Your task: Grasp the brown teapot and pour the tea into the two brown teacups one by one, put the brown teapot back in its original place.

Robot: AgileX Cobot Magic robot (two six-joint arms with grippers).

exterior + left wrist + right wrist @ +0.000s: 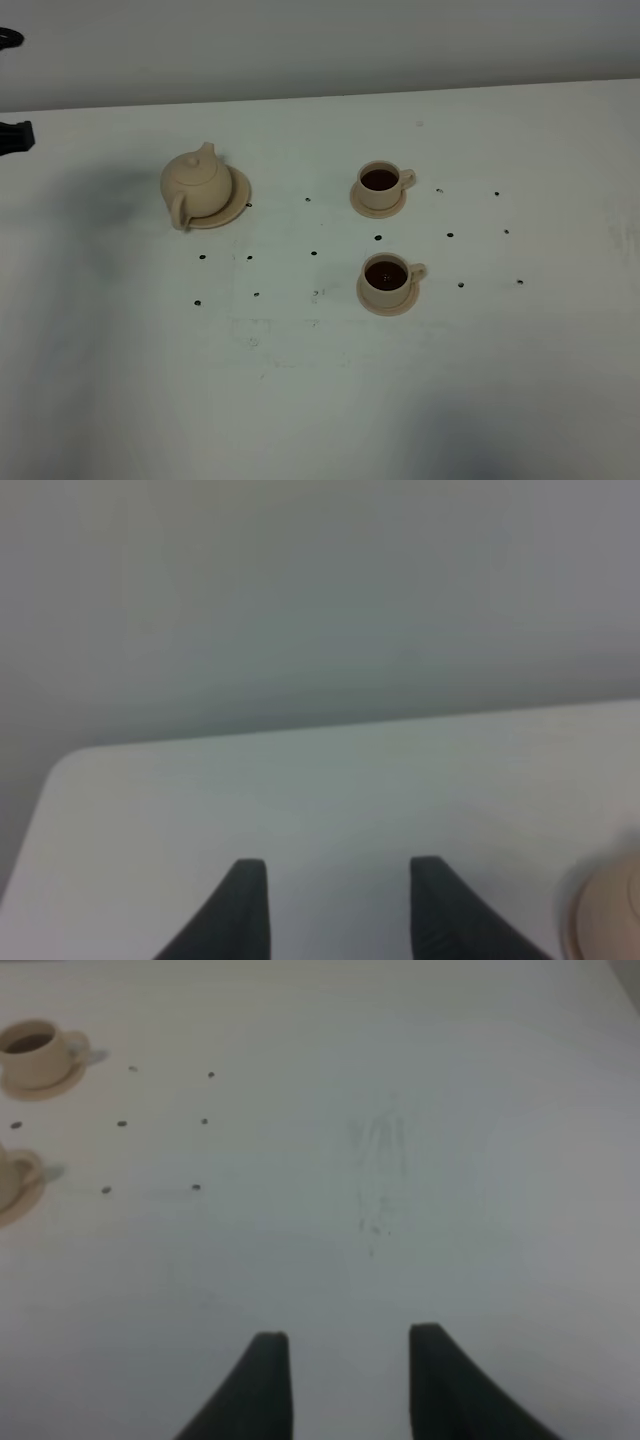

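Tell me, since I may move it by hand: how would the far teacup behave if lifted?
The far teacup looks like rigid ceramic, so probably breakable. Dark tea fills it, so tilting likely spills. It sits loose on its saucer, which would probably stay behind.

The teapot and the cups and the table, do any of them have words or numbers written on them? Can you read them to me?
None: no words, numbers or signs can be read in any view.
The brown teapot is plain tan.
The two brown teacups and their saucers are plain too.
The table carries only small dark dots, no letters.
The wrist views are too blurry to show any small print.
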